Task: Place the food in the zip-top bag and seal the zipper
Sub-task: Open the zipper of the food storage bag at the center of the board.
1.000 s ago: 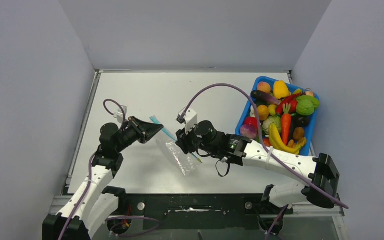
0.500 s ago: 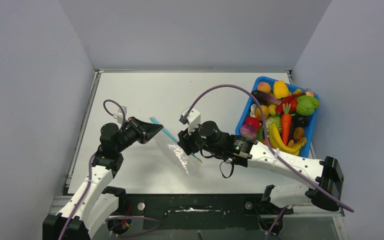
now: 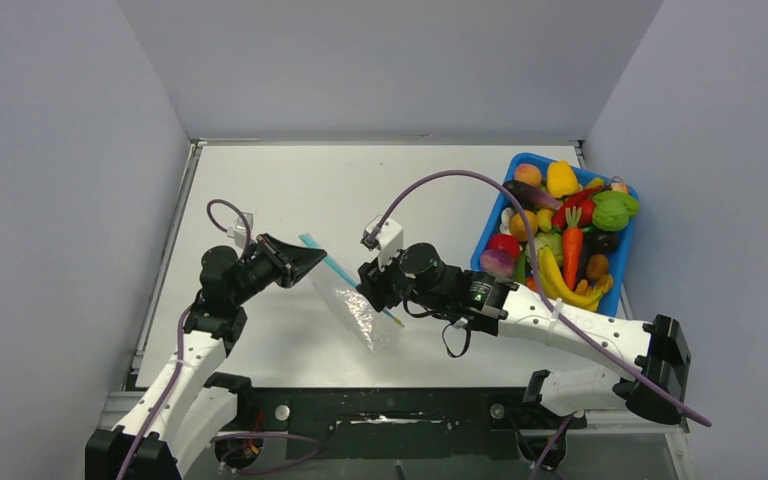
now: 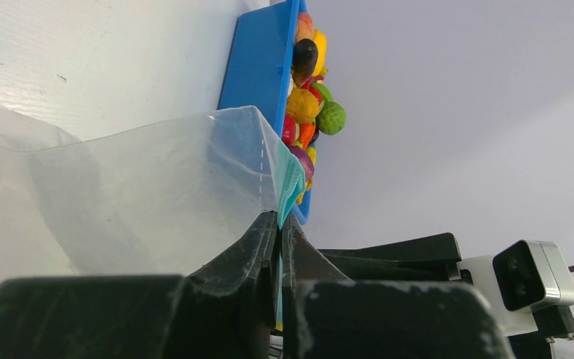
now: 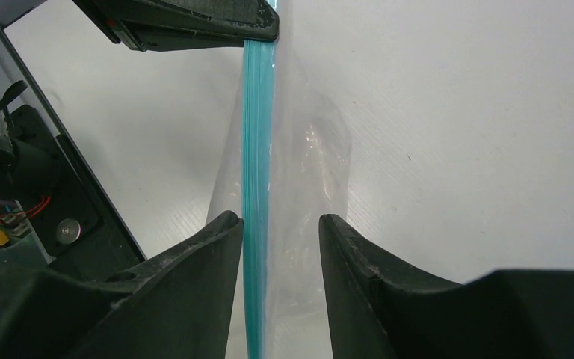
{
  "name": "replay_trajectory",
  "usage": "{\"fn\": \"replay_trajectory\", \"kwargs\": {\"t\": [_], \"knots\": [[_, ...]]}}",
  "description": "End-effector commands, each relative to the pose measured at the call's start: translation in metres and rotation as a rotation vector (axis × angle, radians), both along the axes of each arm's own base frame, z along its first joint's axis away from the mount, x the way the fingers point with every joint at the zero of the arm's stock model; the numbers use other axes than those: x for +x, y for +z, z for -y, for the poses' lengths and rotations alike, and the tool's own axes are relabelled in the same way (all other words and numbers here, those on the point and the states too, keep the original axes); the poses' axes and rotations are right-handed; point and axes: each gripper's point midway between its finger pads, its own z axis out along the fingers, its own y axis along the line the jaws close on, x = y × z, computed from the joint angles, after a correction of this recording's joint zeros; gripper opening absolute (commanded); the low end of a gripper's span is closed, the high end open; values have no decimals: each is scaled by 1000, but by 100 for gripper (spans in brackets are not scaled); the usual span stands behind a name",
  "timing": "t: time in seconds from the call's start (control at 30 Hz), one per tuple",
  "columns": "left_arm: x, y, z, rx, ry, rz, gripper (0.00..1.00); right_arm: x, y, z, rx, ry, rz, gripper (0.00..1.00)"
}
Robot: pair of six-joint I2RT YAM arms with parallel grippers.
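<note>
Robotics lab test cell, plain grey walls enclosing white table, cabled arms bolted at edge

The zip-top bag is clear, its zipper teal. A blue bin at the white counter's far right corner holds yellow, orange, red, green and purple food. The left tool and right tool are black.

Between my right claw's fingers, matt black grainy plastic, ran the zipper, a smooth teal plastic strip; beside it the zip-top bag was clear, glossy, crinkled film. Beyond, the table looked matt white, finely ribbed.
</note>
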Motion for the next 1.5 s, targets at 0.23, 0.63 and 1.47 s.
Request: {"fn": "replay_trajectory", "kwargs": {"t": [0.23, 0.63, 1.47], "knots": [[3, 26, 1, -9, -1, 88, 0, 3, -1, -8, 4, -1, 9, 41], [2, 27, 1, -11, -2, 87, 0, 14, -9, 5, -55, -78, 38, 28], [-1, 29, 4, -37, -25, 81, 5, 23, -4, -26, 16, -60, 63, 0]]}}
